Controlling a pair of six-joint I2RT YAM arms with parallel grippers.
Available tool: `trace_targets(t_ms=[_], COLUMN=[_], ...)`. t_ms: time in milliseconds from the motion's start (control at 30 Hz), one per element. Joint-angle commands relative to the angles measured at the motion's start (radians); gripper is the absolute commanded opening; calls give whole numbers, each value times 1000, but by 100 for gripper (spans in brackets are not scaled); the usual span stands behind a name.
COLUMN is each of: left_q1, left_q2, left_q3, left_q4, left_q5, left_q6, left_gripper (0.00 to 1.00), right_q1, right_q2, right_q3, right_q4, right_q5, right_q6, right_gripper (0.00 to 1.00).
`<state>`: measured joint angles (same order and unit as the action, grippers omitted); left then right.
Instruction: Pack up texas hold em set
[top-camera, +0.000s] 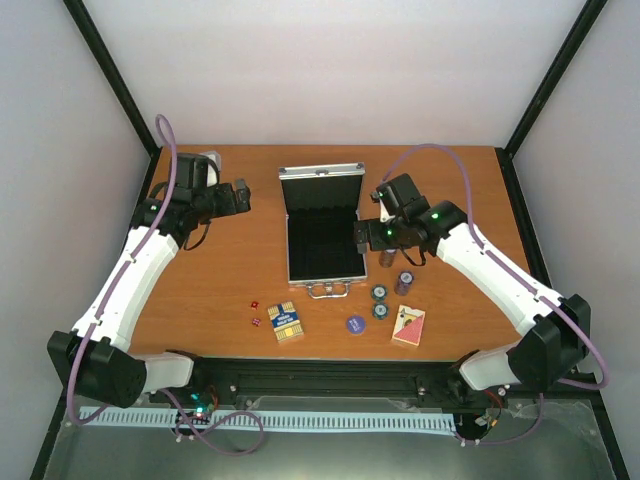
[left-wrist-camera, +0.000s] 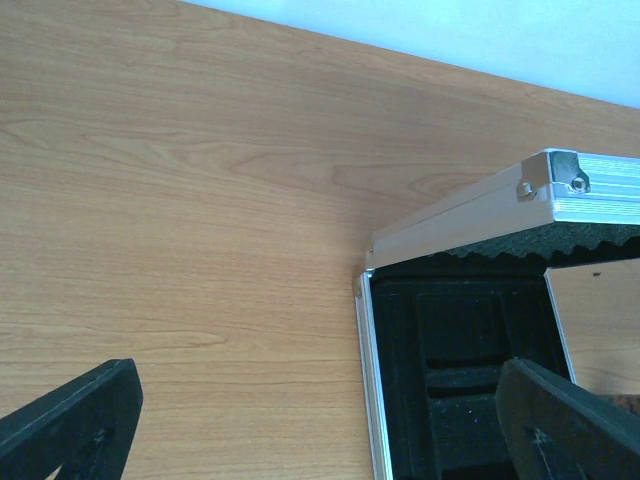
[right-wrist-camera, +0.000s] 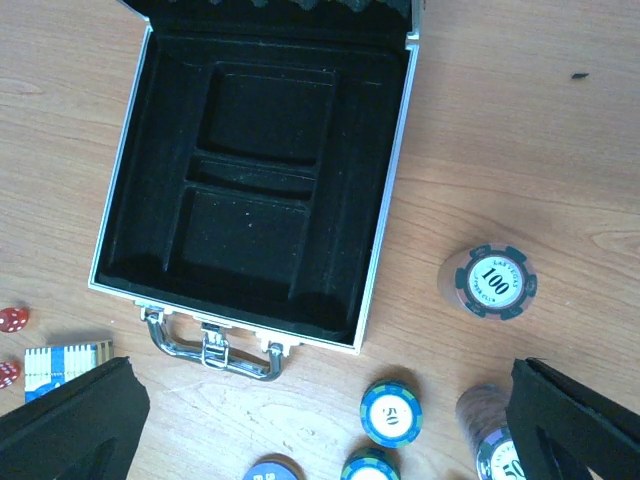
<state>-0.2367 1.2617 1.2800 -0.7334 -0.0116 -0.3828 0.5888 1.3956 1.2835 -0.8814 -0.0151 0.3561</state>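
Hovering with both jaws spread wide and holding nothing, I flank the small silver aluminium case with black foam lining. It lies open at the middle of the wooden tabletop with its lid raised toward the far edge, so the moulded recesses face up and can be reached from above. All the recesses are empty, so I judge that packing has not begun.

My left gripper hangs over bare wood beside the case's far-left corner. My right gripper sits just beside the right wall, above the loose pieces.

The rest of the set lies on the near side, beyond the chrome handle:
- Round poker chips, some stacked and some lying flat, are near the right front corner.
- A flat blue disc and a red card deck lie nearer my bases.
- A blue-yellow card deck and two tiny red dice lie to the left.

The chips are closest to my right gripper, so they are probably the first thing it picks up. The deck and dice suit the left.
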Motion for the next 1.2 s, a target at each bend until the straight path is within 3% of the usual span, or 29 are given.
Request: trace_targets(t_ms=[0,367,500,567,733,933,1167], left_q1=[-4,-4,-4,-4,-4,-4,-4], left_q2=[4,-19,-34,-35,-41,-35,-19], left_q3=[29,7,-12,-13,-13,-16,-20], left_q4=[0,3,4,-3,-20,-28,-21], left_q5=[11,23,34,36,30,30,34], left_q6=[-9,-10,-12,-7,12,24,19], left_gripper=[100,100,100,100,100,100,100], right_q1=[6,-1,-13,-26,-64,-102,-126], right_q2=[-35,91,152,180,226,247,297], right_q3=[17,25,39,42,-4,-78,-85], right_q4=[14,-15,-24,-27,2,85,99], right_q5=[19,95,189,211,192,76,70], right_q6=[-48,-8,13,31,65,56,53], right_gripper=[100,100,95,88,75,74,72])
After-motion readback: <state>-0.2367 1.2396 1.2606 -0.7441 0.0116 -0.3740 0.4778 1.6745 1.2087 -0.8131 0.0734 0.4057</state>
